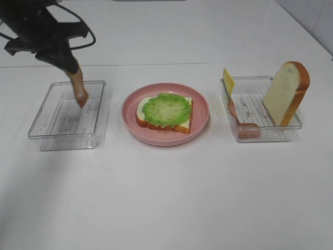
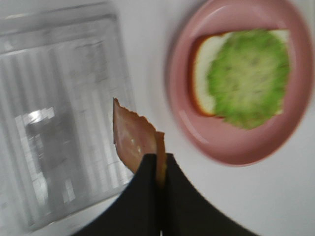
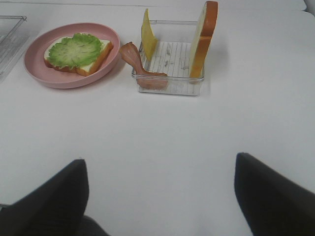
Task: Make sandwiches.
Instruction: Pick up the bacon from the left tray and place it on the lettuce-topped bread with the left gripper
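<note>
Item: bacon strip (image 1: 79, 89), clamped at its upper end in the closed left claw (image 1: 70, 65). It hangs with its long axis near vertical and its lower tip over the left tray (image 1: 41, 133). Target, by judgement: lettuce (image 1: 167, 108) on the bread slice (image 1: 144, 108) on the plate (image 1: 130, 122), just beside that tray toward the table's middle. The left arm is nearer. Right claw (image 3: 157, 164): jaws wide apart, empty, raised, well short of the right tray (image 3: 167, 88), which holds cheese (image 3: 147, 37), spare bacon (image 3: 137, 61) and upright bread (image 3: 199, 44). Writing: none legible.
</note>
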You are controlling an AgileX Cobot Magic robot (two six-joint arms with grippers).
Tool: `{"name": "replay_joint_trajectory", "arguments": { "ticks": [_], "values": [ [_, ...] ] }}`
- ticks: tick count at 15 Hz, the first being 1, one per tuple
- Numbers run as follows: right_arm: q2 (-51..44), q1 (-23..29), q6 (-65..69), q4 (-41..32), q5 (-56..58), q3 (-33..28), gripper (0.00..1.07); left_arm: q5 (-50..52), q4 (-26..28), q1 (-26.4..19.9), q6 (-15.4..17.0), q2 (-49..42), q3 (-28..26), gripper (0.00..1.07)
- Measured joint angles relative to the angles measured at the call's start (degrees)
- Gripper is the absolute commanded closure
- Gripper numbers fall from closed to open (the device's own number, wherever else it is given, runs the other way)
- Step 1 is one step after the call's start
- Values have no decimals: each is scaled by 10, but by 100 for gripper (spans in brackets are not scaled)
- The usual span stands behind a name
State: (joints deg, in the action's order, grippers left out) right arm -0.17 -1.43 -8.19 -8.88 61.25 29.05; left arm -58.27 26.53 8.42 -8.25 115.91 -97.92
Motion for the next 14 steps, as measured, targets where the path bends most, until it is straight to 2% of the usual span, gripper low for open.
{"name": "replay_joint_trajectory", "arguments": {
  "ticks": [1,2,4,5,6,7,8,14],
  "values": [
    [0,0,0,0,0,0,30,3,36,0,-18,0,-5,107],
    [0,0,0,0,0,0,30,16,101,0,-52,0,-10,107],
    [0,0,0,0,0,0,30,39,258,2,-124,9,-11,107],
    [0,0,0,0,0,0,30,46,371,14,-190,32,-13,107],
    [0,0,0,0,0,0,30,46,406,26,-210,48,-14,107],
    [0,0,0,0,0,0,30,46,406,26,-210,48,-14,107],
    [0,0,0,0,0,0,30,46,424,45,-225,76,-18,107],
    [0,0,0,0,0,0,30,47,429,101,-229,178,-18,107]
  ]
}}
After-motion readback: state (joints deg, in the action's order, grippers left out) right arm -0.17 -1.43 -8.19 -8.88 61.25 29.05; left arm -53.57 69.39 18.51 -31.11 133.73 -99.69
